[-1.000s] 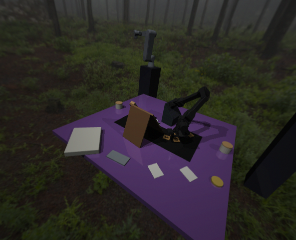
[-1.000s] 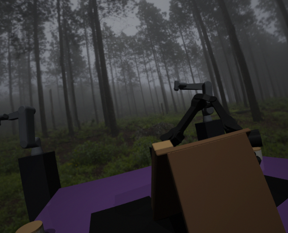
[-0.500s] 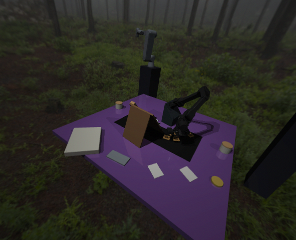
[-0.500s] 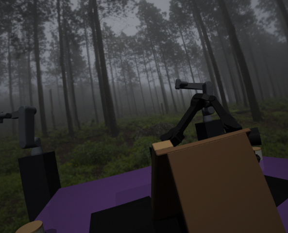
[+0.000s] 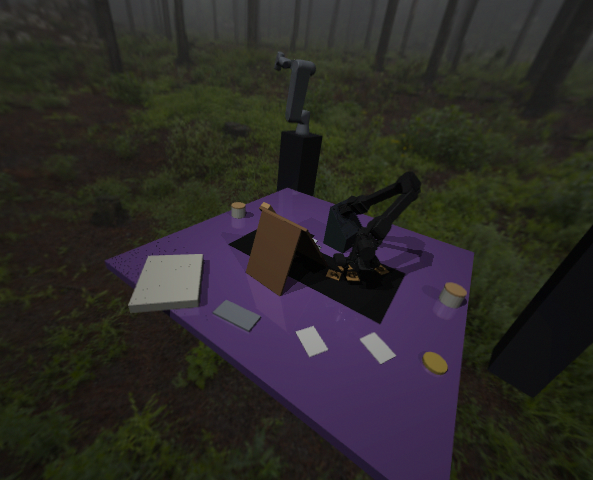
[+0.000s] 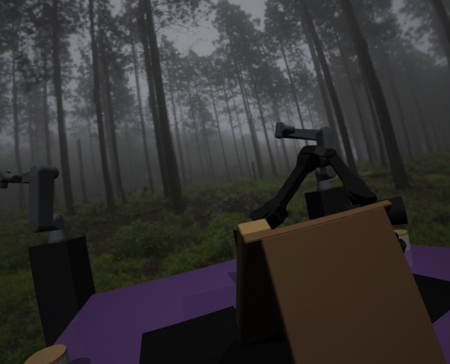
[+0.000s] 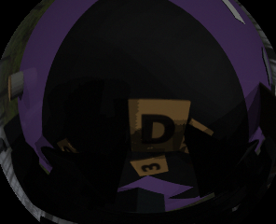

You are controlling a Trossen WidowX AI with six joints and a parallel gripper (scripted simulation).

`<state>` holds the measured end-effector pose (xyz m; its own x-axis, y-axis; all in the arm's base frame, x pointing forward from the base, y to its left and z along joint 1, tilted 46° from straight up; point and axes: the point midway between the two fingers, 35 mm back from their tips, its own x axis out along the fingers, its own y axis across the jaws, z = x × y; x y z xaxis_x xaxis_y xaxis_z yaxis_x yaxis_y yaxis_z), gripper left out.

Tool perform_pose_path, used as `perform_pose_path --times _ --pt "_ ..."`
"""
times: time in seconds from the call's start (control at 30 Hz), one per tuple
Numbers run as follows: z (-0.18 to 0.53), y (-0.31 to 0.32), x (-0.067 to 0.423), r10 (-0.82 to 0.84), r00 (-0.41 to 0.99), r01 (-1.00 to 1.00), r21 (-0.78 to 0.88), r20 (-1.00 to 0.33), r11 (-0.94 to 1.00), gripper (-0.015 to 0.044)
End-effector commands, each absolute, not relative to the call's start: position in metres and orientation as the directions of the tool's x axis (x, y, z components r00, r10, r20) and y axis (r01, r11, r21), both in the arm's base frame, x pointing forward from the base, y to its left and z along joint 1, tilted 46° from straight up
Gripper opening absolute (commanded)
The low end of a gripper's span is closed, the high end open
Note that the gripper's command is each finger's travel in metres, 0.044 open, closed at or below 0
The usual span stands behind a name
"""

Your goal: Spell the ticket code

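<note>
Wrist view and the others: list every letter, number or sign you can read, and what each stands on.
"D": tan letter tile between the claw's fingers.
"3": small tan tile just below it.
Tiles on the black mat, top view: marks too small to read.
Board's back: blank.

The flat square counter top [image 5: 368, 392] is purple, with a black rectangular mat [image 5: 368, 304] in its middle and a brown slanted board [image 5: 273, 250] on the mat. The small square tan tile [image 7: 157, 126] carries a dark letter D. Two thin rectangular cards [image 5: 311, 341] are white, the round flat disc [image 5: 434, 362] is yellow, and the thick square slab [image 5: 168, 281] is pale grey with fine dark specks.
</note>
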<state>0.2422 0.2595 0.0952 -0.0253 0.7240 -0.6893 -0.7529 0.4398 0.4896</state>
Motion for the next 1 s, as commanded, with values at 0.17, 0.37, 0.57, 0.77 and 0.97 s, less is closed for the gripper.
perform_pose_path --times 0.17,0.37,0.57,0.77,0.97 --pt "0.101 0.241 0.265 0.716 0.151 -0.641 0.484 -0.682 0.596 0.0000" --pt "0.109 0.225 0.282 0.698 0.286 -0.528 0.500 -0.656 0.686 0.0000" --pt "0.118 0.208 0.297 0.668 0.418 -0.403 0.534 -0.616 0.744 0.0000" --pt "0.129 0.190 0.310 0.625 0.542 -0.274 0.585 -0.561 0.763 0.0000" --pt "0.142 0.169 0.321 0.570 0.657 -0.154 0.652 -0.494 0.743 0.0000"
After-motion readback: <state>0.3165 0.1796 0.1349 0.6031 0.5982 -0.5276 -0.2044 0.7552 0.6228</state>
